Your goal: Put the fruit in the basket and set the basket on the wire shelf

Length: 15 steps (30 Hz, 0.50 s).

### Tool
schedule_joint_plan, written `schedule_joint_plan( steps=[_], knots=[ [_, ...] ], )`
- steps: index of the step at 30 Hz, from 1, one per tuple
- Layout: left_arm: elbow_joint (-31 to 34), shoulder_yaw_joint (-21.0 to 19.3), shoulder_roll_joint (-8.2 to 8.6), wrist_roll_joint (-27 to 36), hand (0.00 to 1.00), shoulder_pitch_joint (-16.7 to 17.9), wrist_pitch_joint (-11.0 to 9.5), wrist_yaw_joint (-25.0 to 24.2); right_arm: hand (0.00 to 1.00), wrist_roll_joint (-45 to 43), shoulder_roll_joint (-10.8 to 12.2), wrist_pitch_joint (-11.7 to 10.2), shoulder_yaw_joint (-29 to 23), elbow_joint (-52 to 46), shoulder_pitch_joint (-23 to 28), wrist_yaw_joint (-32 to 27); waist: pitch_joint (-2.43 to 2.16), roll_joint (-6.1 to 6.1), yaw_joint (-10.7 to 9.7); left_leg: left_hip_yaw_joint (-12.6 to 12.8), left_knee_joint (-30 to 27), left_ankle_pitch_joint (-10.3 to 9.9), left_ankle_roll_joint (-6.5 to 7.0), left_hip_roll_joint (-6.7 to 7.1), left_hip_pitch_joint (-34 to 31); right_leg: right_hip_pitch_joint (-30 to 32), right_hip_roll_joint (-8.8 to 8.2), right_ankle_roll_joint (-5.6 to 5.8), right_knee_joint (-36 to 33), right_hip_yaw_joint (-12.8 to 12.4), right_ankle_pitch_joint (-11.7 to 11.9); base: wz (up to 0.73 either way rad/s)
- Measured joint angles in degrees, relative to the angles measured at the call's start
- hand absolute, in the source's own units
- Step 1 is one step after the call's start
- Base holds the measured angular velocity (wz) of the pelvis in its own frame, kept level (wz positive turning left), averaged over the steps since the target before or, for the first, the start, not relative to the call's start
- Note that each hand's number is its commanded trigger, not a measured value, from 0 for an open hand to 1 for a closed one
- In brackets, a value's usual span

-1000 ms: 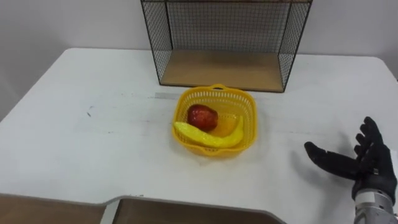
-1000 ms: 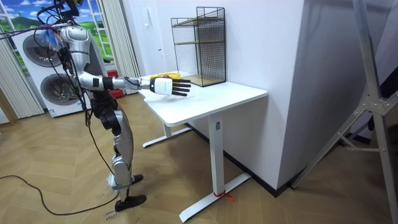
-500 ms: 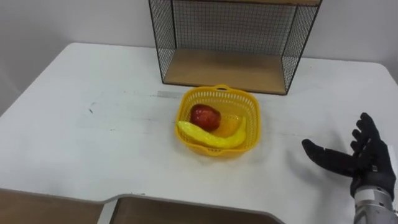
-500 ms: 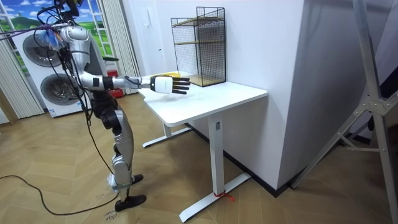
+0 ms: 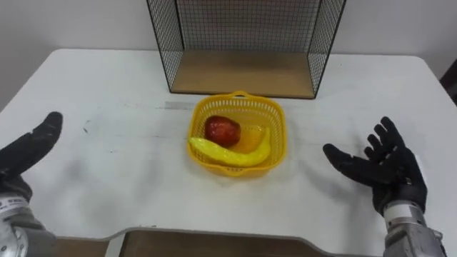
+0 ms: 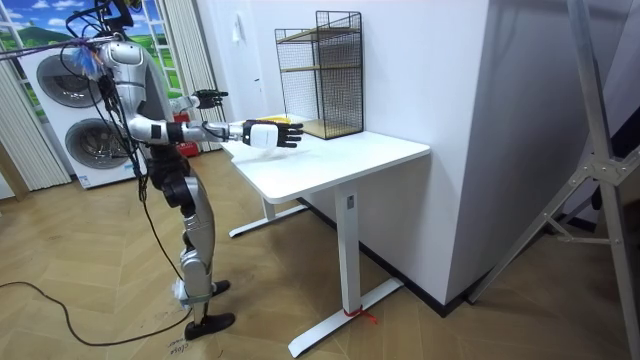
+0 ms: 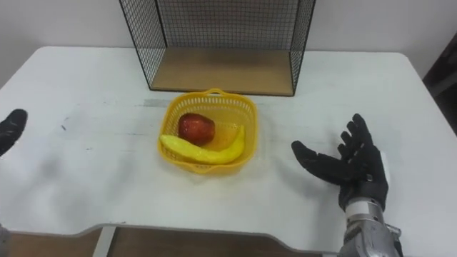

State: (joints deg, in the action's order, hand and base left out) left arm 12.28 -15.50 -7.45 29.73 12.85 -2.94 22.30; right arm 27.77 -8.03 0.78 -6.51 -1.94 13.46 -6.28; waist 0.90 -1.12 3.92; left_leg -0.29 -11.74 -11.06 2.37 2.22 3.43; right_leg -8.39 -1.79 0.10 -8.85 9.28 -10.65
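Observation:
A yellow plastic basket (image 5: pixel 273 113) (image 7: pixel 243 108) stands in the middle of the white table (image 5: pixel 114 86), just in front of the wire shelf (image 5: pixel 243 71). A red apple (image 5: pixel 222 130) (image 7: pixel 196 128) and a yellow banana (image 5: pixel 232 153) (image 7: pixel 206 151) lie inside it. My right hand (image 5: pixel 385 171) (image 7: pixel 353 168) hovers open to the right of the basket, palm facing it, well apart. On the left, my left hand (image 5: pixel 28 151) (image 7: pixel 10 128) is raised open, far from the basket. In the room view I stand at the table's end with both arms stretched forward, the right hand (image 6: pixel 268 136) over the tabletop.
The black wire shelf has a wooden bottom board (image 7: pixel 221 71) at table level, open toward me. The table's near edge (image 5: pixel 235 235) runs along the bottom. In the room view, washing machines (image 6: pixel 70 110) stand behind me.
My left hand has come up into view on the left. My right hand has risen and moved a little toward the basket. The camera has shifted, so the whole scene sits differently.

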Motion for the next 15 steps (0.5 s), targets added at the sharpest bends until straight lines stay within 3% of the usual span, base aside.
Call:
schedule_joint_plan(
  steps=[6,15],
  knots=[
    [-2.2,4.1,0.33,0.1,0.0,-0.8,0.6,-6.4,0.0,8.2,0.0,0.0,1.5,2.8,-1.3,3.1,-0.15,0.25,-1.3,0.2,-0.1,0.0,0.0,-0.33,-0.8,0.8,0.04,-0.04,-0.1,0.0,0.0,-0.01],
    [-5.2,7.4,1.55,-0.1,0.0,-2.0,1.7,-13.4,0.0,7.4,0.1,0.0,2.6,3.3,-2.3,6.6,-0.44,1.0,-2.7,1.6,0.0,0.0,-0.03,-0.49,-0.5,1.6,0.25,-0.04,-0.8,-1.3,0.0,-0.06]
  ],
)
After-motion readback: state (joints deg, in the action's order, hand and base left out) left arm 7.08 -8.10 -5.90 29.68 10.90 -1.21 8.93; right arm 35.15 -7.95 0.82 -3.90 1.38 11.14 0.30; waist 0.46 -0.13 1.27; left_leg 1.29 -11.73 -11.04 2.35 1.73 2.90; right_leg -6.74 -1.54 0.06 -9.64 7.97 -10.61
